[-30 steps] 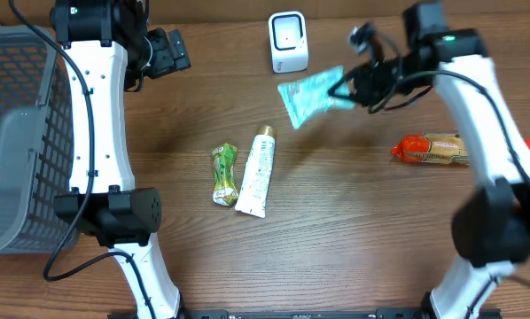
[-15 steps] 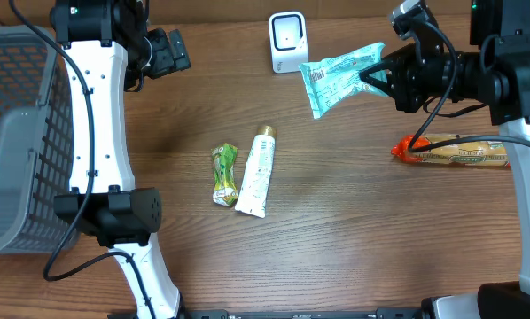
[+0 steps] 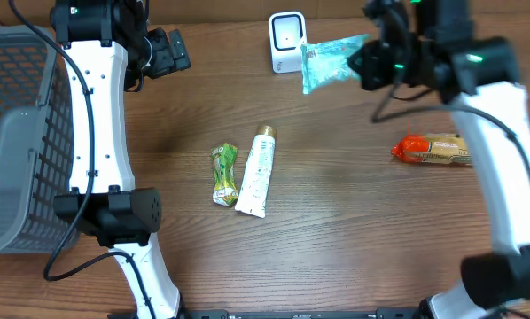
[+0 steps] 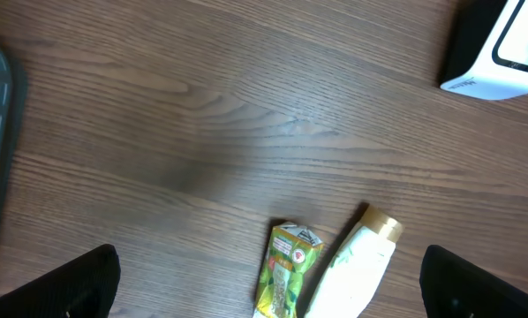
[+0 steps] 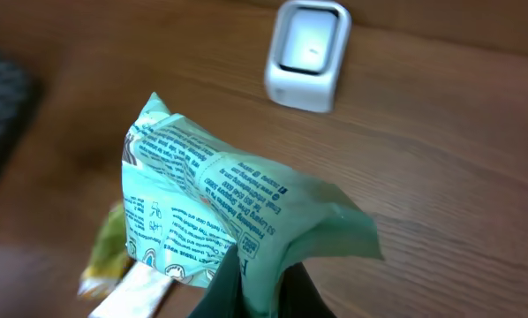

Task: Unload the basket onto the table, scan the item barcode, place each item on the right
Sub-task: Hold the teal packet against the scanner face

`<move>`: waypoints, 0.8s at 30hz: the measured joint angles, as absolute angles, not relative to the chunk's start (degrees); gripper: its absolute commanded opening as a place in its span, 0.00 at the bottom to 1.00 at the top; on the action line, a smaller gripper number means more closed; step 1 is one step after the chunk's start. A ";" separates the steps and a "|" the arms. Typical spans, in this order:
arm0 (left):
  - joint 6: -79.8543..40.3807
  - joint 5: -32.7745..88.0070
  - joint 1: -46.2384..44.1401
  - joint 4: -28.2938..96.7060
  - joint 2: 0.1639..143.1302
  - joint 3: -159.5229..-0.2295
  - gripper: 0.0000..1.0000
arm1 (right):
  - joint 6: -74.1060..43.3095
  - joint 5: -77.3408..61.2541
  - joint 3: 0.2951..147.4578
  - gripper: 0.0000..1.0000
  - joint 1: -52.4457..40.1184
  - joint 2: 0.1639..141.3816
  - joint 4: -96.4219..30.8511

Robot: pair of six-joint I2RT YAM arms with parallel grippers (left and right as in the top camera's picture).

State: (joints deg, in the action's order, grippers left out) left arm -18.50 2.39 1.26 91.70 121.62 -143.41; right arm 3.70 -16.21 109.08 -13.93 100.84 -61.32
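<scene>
The right arm reaches across the far side of the bench, and the right jaws are pinched tight on one crumpled end of the teal packet. The packet is held in the air, clear of the wood. From overhead its free end lies just beside the white scanner and overlaps the scanner's right edge. In the right wrist view the packet fills the middle of the frame with a side of fine black print turned to the camera, and dark fingers close on its lower fold. The scanner stands upright on the bench beyond it. The left arm rises at the left side, next to the grey basket. The left jaws stand wide apart and hold nothing, with their dark fingertips at the two bottom corners of the left wrist view. Near the middle of the bench a green sachet and a white tube with a gold cap lie side by side, nearly touching. At the right, well apart from them, lies a long snack pack with an orange end.
</scene>
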 measured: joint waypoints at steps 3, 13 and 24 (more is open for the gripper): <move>-18.50 2.39 1.26 91.70 121.62 -143.41 1.00 | 0.64 -9.28 109.06 0.04 -16.84 105.23 -58.39; -18.50 2.39 1.26 91.72 121.62 -143.41 1.00 | 3.99 14.44 108.97 0.04 -24.27 109.58 -35.44; -18.50 2.39 1.26 91.70 121.62 -143.41 1.00 | 36.23 23.14 109.10 0.04 -24.32 114.72 -19.05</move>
